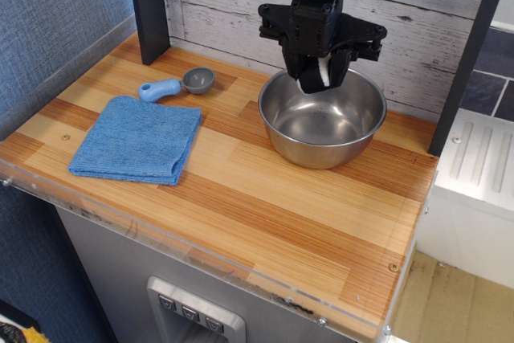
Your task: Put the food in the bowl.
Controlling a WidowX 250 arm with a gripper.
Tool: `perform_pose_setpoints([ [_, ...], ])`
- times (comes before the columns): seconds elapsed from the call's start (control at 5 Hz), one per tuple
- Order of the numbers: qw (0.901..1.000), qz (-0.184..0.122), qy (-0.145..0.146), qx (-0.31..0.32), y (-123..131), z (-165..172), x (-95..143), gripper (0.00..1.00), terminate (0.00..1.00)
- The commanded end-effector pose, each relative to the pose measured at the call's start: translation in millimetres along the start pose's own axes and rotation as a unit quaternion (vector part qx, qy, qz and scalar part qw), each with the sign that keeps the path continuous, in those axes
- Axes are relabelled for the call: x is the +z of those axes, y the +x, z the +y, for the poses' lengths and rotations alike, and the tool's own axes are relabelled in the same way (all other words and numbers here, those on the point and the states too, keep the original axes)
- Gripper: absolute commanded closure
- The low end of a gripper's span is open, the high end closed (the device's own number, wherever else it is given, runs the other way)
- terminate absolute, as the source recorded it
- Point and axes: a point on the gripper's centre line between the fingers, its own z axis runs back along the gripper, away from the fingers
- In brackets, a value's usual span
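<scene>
Steel bowl point(322, 115) stood on the wood counter point(265, 198), with the gripper point(317, 79) hanging over its rear rim, fingers pinching the food point(315, 75), white end showing. Risk judged: released so near the rim, the roll could strike the edge or bounce off the hard steel onto the counter.

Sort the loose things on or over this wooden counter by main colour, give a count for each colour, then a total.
Blue: 1, the folded cloth
Grey with blue handle: 1, the scoop
Silver: 1, the steel bowl
White and black: 1, the toy sushi roll in the hand above the bowl
Total: 4
</scene>
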Motion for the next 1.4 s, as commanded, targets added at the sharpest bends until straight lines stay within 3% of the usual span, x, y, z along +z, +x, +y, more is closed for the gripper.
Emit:
perform_pose_setpoints([
  [0.0, 0.9999, -0.011, -0.004, -0.006, 7, 1, -13, 1.0, 0.0],
  [0.6, 0.9991, -0.04, -0.007, -0.013, 6, 8, -43, 1.0, 0.0],
  [0.8, 0.9989, -0.044, -0.014, 0.003, 8, 6, -42, 0.0, 0.0],
  [1.2, 0.9991, -0.039, -0.013, 0.012, 9, 3, -32, 0.0, 0.0],
])
